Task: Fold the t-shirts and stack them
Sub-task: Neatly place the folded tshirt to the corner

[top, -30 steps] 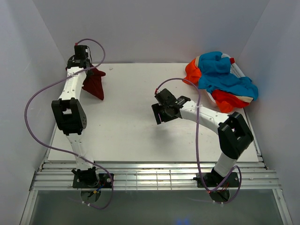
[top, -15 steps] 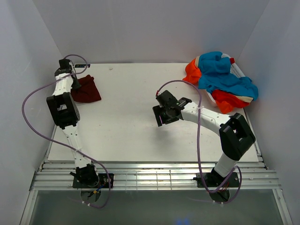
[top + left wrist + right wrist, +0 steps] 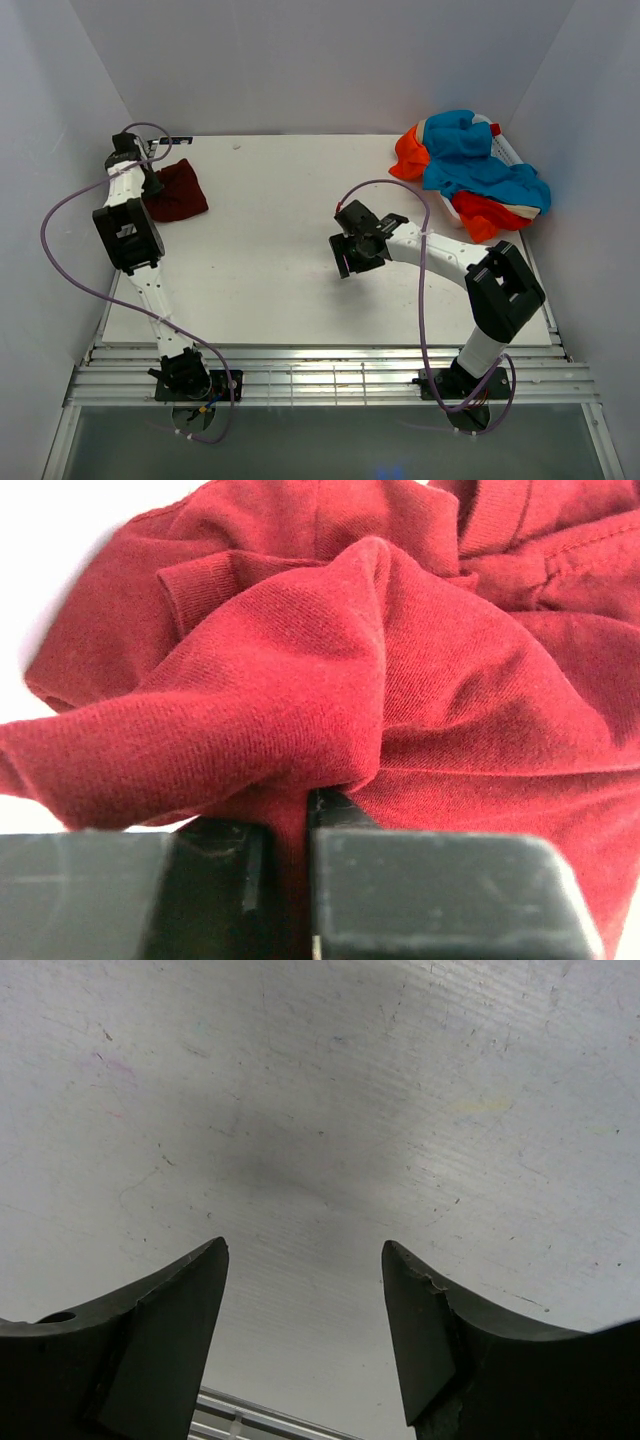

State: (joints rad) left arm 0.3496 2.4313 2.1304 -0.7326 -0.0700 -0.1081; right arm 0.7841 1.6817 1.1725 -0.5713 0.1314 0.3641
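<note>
Left wrist view is showing the maroon t-shirt [image 3: 400,680], crumpled at the table's [image 3: 260,290] far-left corner, with a fold pinched in the left pincer [image 3: 305,825], fingertips hiding under cloth, while the right pincer [image 3: 305,1280] is hanging wide above mid-table.

Your maroon shirt [image 3: 180,192] lies at about 10 o'clock on the surface [image 3: 300,280], hard against the left edge. It is plain dark cloth, crumpled into a small, roughly square bundle rather than spread flat. Close up, you see soft ridges and a ribbed hem running through the folds, and one fold is pinched between the fingers of the left hand [image 3: 288,875].

Your other shirts sit in one loose heap at about 2 o'clock, in the far right corner. The turquoise shirt [image 3: 480,165] is draped across the top. The orange-red shirt [image 3: 482,213] shows beneath it at both ends of the heap, and the white rim of the basket holding them shows along the right side. Neither is folded.
</note>
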